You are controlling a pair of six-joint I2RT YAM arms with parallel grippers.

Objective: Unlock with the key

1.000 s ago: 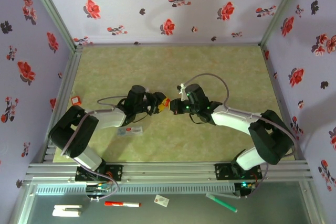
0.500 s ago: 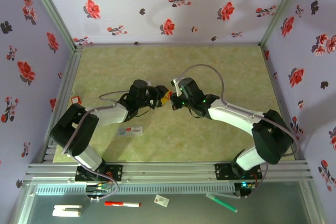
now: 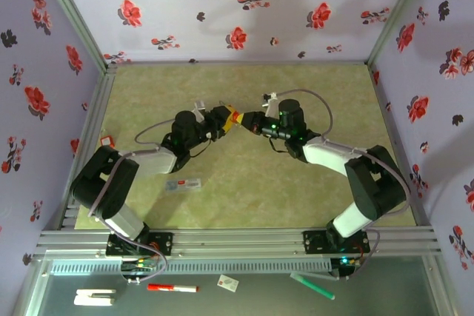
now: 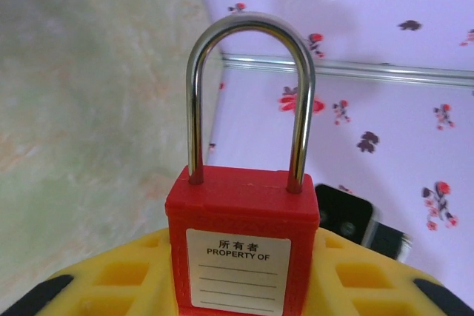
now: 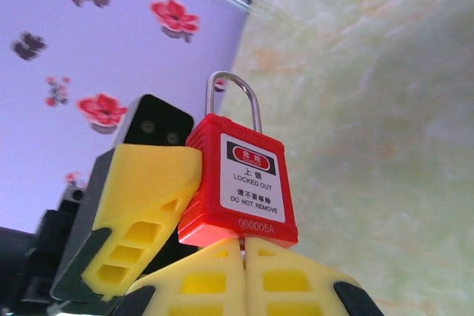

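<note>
Centrally, above the middle of the bench (image 3: pixel 311 86) and somewhat nearer its far edge, the left gripper (image 3: pixel 224 118) and right gripper (image 3: pixel 250 120) meet tip to tip, with a red padlock (image 3: pixel 235 118) between them, raised off the surface. Left wrist view: the padlock is clamped by its body between the left gripper's yellow fingers (image 4: pixel 111 279), with its shackle (image 4: pixel 248 24) pointing away from them. Both shackle legs are seated in the body, and a white label (image 4: pixel 237 271) reading "PROPERTY OF" faces the camera. Right wrist view: the opposite face bears a warning label (image 5: pixel 254 179) reading "LOCKED OUT, DO NOT REMOVE". One left finger presses against the padlock's side. The right gripper's two yellow fingers (image 5: pixel 200 279) lie pressed together with no gap, their tips touching the padlock's underside. The key is hidden; whether it sits between those closed tips or in the lock cannot be told. Top view: the left arm (image 3: pixel 148 162) and right arm (image 3: pixel 333 157) reach inward from the near edge. A small pale card (image 3: pixel 183 183) lies flat on the bench beside the left arm, toward the near-left corner and well apart from the padlock. Floral walls (image 3: pixel 222 5) enclose the bench on three sides.
</note>
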